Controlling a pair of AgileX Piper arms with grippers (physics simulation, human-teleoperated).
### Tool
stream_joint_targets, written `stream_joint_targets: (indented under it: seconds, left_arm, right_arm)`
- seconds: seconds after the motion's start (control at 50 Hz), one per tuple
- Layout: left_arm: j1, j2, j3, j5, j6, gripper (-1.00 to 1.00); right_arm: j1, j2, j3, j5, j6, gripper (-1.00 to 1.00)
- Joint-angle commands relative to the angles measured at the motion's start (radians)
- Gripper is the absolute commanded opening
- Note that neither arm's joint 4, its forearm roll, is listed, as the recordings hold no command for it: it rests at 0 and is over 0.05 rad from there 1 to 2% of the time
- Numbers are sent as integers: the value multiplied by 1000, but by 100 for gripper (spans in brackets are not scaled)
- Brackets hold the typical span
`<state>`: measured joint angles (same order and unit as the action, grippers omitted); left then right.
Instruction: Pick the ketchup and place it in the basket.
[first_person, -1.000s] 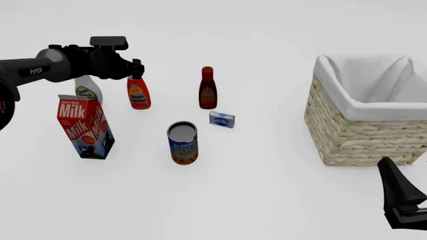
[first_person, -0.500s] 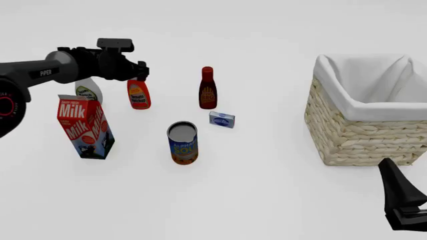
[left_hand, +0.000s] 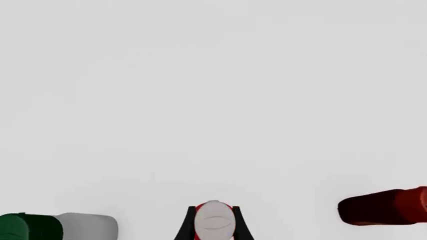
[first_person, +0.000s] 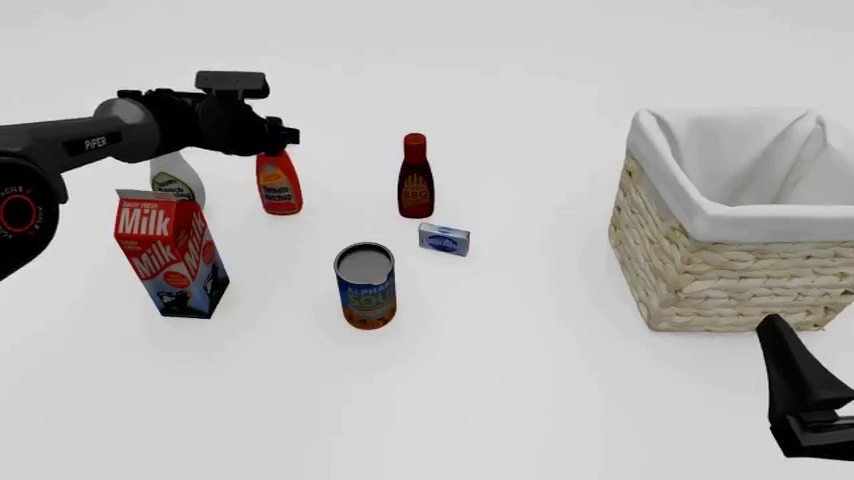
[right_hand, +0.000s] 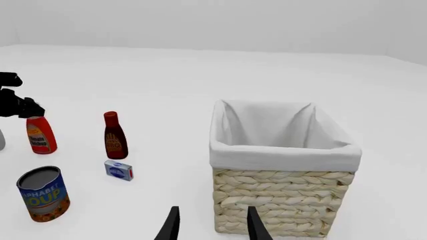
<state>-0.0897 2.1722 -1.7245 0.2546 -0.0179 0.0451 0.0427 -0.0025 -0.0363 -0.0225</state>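
The left end effector (first_person: 278, 138) is closed on the white cap of the ketchup (first_person: 278, 186); in the left wrist view its two dark fingers (left_hand: 187, 226) press against either side of the cap. The bottle hangs upright straight below the end effector, and whether its base touches the bench (first_person: 534, 400) cannot be told. Just beside the ketchup, on the arm's side of it, stands the white bottle (first_person: 175, 180) with a green cap, partly hidden by the arm. The milk carton (first_person: 170, 254) stands nearer the camera than this end effector and below it in the front view. The dark bottle (first_person: 415, 178) with a red cap stands to the right of the left end effector, apart from the ketchup, with a small blue box (first_person: 443, 239) and a soup can (first_person: 364, 286) nearer the camera.

The basket (first_person: 731, 262) sits well apart, far to the right of the left end effector and just ahead of the right end effector (right_hand: 210, 226), whose fingers stand apart with nothing between them.
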Motion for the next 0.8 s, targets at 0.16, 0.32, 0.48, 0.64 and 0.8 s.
stream_joint_targets:
  seconds: [0.16,0.32,0.48,0.64,0.8]
  left_arm:
    - [1,-104,-38,51,46,-100]
    - [-8,-170,-50,92,59,-100]
    - [-20,-238,-42,119,81,-100]
    - [-43,-333,16,128,85,-100]
    - [-73,-473,79,151,87,-100]
  right_arm:
    - [1,7,-1,-6,-1,100]
    - [-1,-10,-1,5,-6,100]
    - [-5,-39,-2,19,-10,100]
    - [-4,-42,-8,20,-13,100]
    - [11,-42,-19,15,-42,100]
